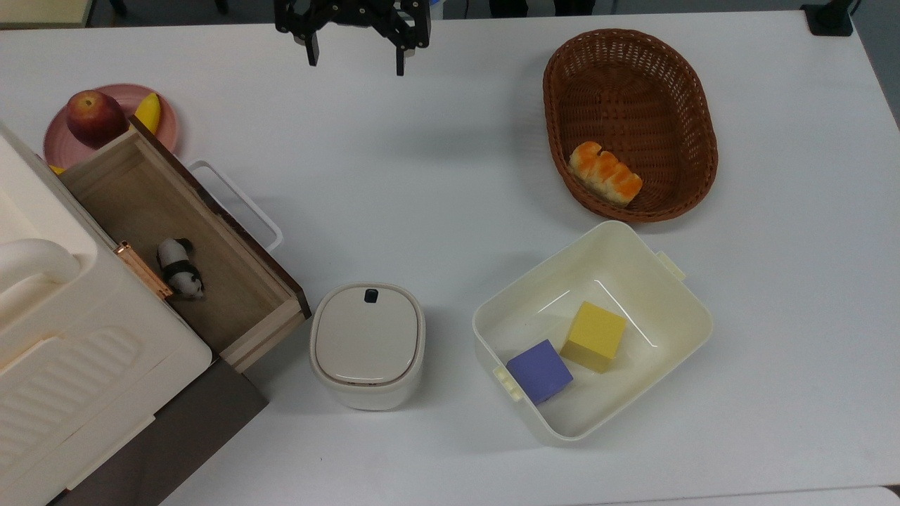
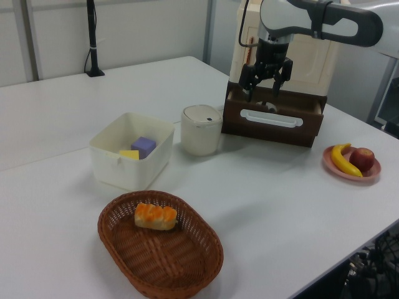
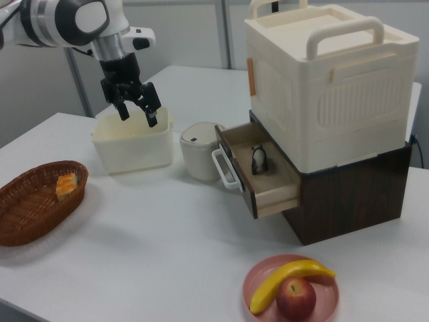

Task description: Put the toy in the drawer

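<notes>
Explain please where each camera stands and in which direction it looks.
Top view: overhead, looking straight down at the table; the hand at the upper edge.
Left view: low, beyond the basket, facing the drawer front; arm and hand.
Right view: beside the plate, looking into the drawer; hand.
All share the toy in the drawer.

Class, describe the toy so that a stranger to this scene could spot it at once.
Find the big cream box stacked on a dark brown cabinet. A light-wood drawer stands pulled out beneath the box, and the toy stands inside it. It is a tiny black-and-white panda, the drawer's sole content.
</notes>
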